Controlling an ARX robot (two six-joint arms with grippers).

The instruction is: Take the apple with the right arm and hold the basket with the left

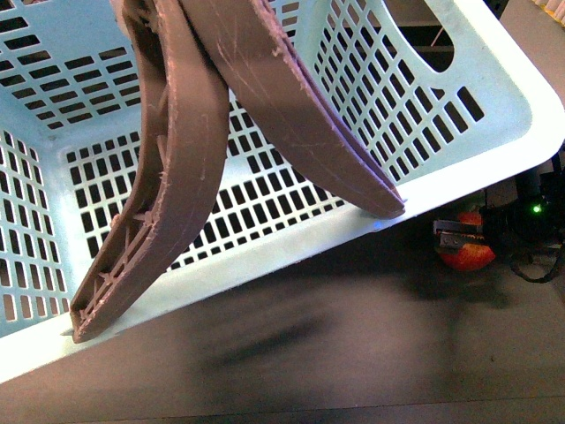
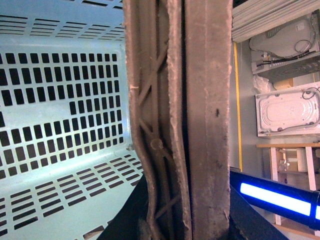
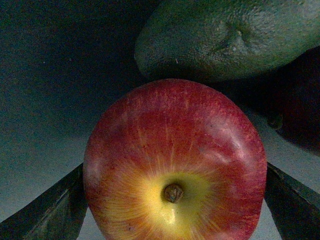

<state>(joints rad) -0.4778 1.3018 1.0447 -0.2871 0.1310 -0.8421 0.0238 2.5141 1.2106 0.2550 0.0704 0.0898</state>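
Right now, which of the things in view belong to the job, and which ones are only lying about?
For the job:
- apple
- basket, with its brown handles

Only lying about:
- green avocado, next to the apple
- dark red fruit, mostly in shadow

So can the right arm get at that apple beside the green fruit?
Probably yes: its fingers sit either side of the apple, and the avocado lies beyond it, not between them.

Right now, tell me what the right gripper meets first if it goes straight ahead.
The apple: it sits between the right gripper's fingers, filling the line ahead. Just beyond it lies the avocado, though depth is unclear.
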